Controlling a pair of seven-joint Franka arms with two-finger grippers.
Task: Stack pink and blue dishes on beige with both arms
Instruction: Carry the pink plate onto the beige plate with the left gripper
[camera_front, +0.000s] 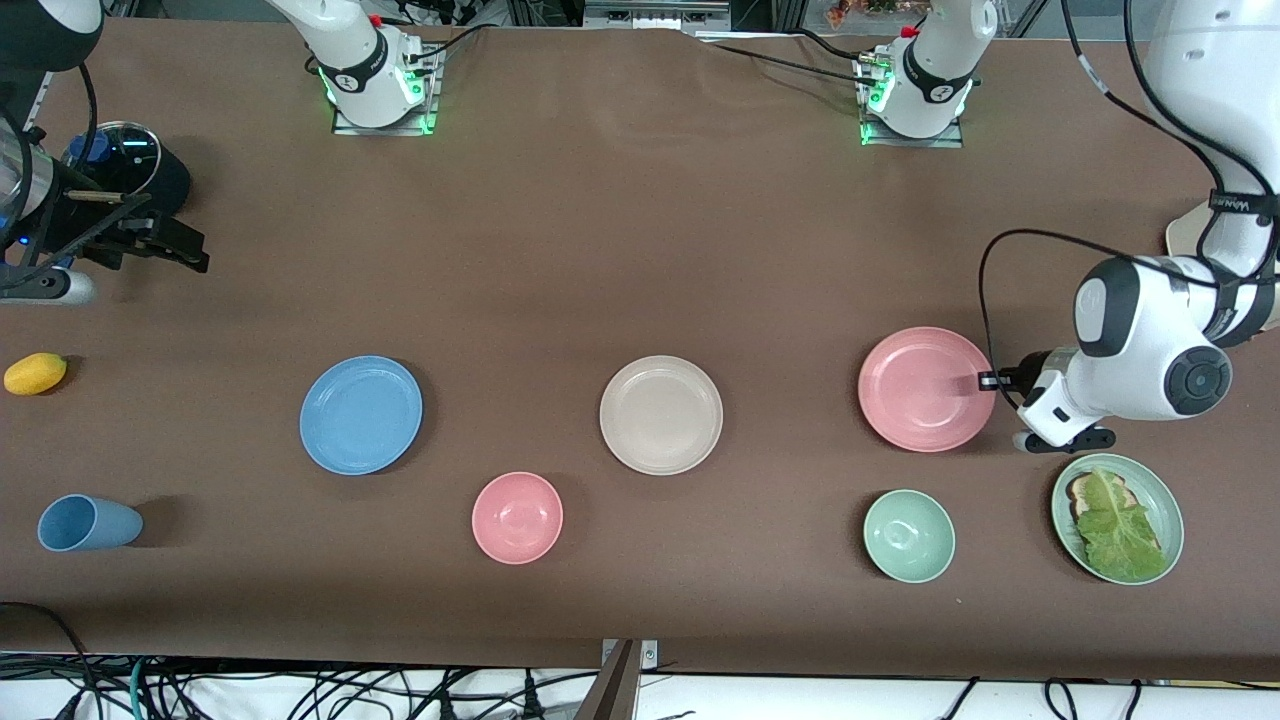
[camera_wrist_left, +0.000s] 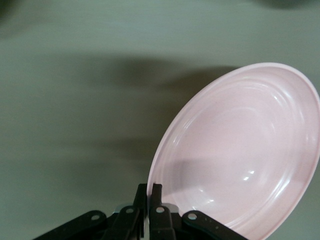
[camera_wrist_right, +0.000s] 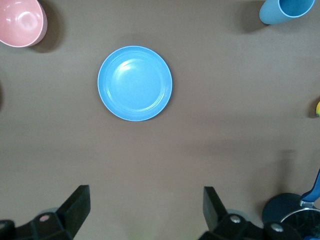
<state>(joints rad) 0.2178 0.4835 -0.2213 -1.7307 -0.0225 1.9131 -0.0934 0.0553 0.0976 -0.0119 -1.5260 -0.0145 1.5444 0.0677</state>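
Observation:
The pink plate (camera_front: 920, 390) (camera_wrist_left: 240, 150) lies toward the left arm's end of the table. My left gripper (camera_front: 985, 381) (camera_wrist_left: 151, 187) is shut on its rim, one finger inside the plate and one outside. The beige plate (camera_front: 661, 414) sits at the table's middle with nothing on it. The blue plate (camera_front: 361, 414) (camera_wrist_right: 135, 83) lies toward the right arm's end. My right gripper (camera_front: 185, 250) (camera_wrist_right: 146, 197) hangs open over bare table near that end, holding nothing, with the blue plate some way off.
A pink bowl (camera_front: 517, 517) (camera_wrist_right: 20, 20) and a green bowl (camera_front: 908, 535) stand nearer the front camera. A pale green plate (camera_front: 1172, 500) with lettuce is beside the left gripper. A blue cup (camera_front: 85, 523), a yellow fruit (camera_front: 35, 373) and a lidded pot (camera_front: 125, 160) crowd the right arm's end.

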